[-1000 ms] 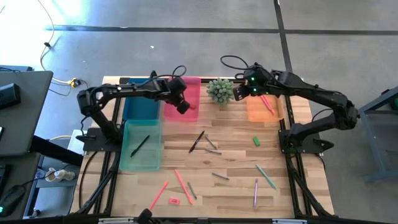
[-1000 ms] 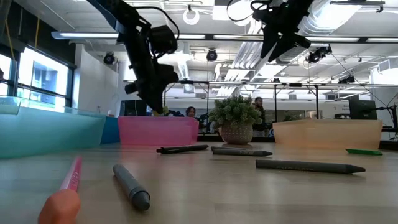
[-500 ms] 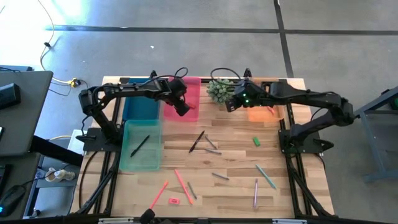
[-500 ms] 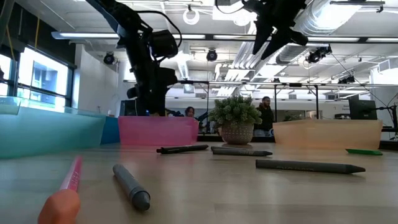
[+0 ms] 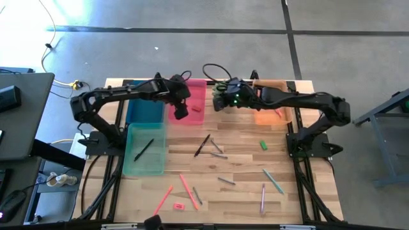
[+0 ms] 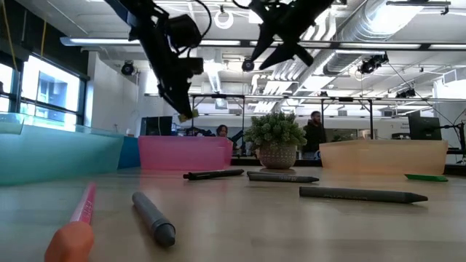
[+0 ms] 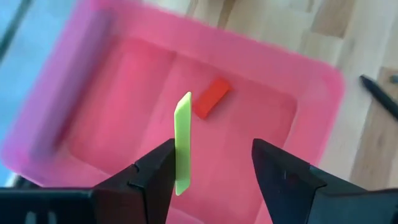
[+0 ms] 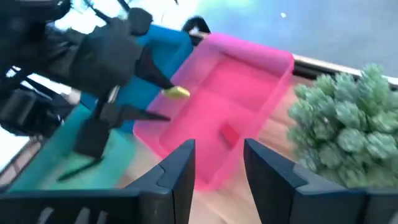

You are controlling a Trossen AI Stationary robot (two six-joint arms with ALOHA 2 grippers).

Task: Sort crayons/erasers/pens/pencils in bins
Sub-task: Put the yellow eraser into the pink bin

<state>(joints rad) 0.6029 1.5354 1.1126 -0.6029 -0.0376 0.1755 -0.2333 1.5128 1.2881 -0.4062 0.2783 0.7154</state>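
Observation:
My left gripper (image 7: pixel 211 149) hangs open above the pink bin (image 5: pixel 193 88), at the back of the table. A green eraser (image 7: pixel 182 143) stands on end beside one of its fingers; it also shows at the fingertip (image 6: pixel 188 115) in the low view. A red eraser (image 7: pixel 210 98) lies flat on the pink bin's floor. My right gripper (image 5: pixel 218 101) is open with nothing between its fingers. It hovers over the green plant (image 6: pixel 277 135), just right of the pink bin. My left gripper's jaws stand wide apart, pointing down into the pink bin. The green eraser's flat side (image 7: pixel 180 177) lies against the inner face of one finger (image 7: pixel 163 163), well apart from the other finger. It hangs upright above the bin's floor. Whether it still touches that finger, I cannot tell.
A blue bin (image 5: pixel 144 110) and a teal bin (image 5: pixel 146 163) holding a dark pen (image 5: pixel 144 149) stand left of the pink one; the orange bin (image 5: pixel 268 117) is at the back right. Pens, pencils, crayons and a green eraser (image 5: pixel 262 145) lie scattered across the table's middle and front.
My left gripper has opened above the pink bin and risen a little; the green eraser stays at one finger. My right gripper has travelled from the orange bin toward the table's left edge, and is now over the plant.

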